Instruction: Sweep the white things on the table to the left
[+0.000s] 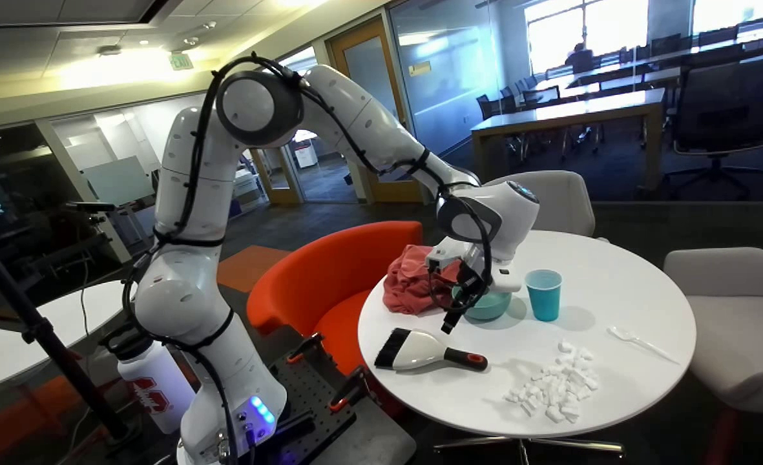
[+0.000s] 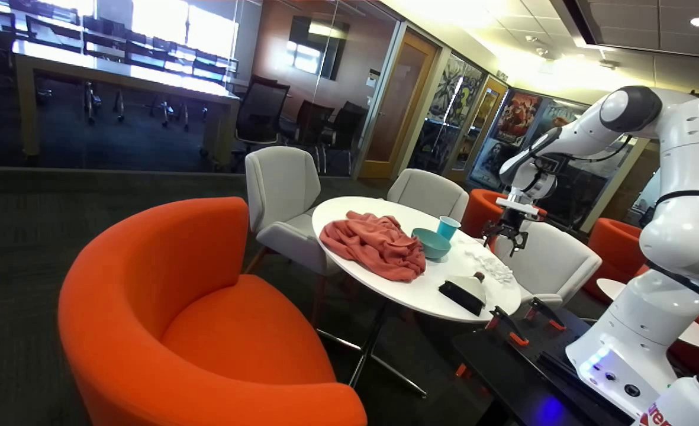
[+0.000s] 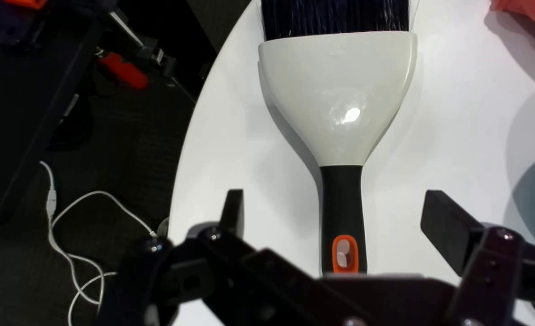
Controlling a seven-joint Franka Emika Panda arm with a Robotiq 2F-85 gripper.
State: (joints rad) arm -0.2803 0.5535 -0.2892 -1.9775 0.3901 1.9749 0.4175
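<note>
The white things (image 1: 562, 386) lie as a loose scatter on the round white table (image 1: 614, 278). They also show in an exterior view (image 2: 491, 266) but are out of the wrist view. A white brush with black bristles and a black-and-orange handle (image 1: 420, 350) lies flat on the table; it fills the middle of the wrist view (image 3: 339, 90). My gripper (image 1: 453, 318) is above the table near the brush. In the wrist view the gripper (image 3: 334, 203) is open and empty, its fingers apart on either side of the black handle. The handle's end is hidden behind the gripper.
A teal bowl (image 1: 488, 307), a blue cup (image 1: 544, 297) and a red cloth (image 1: 413, 284) stand behind the brush. A white spoon (image 1: 643, 342) lies beyond the white things. An orange chair (image 1: 329, 278) and grey chairs (image 1: 730, 323) surround the table.
</note>
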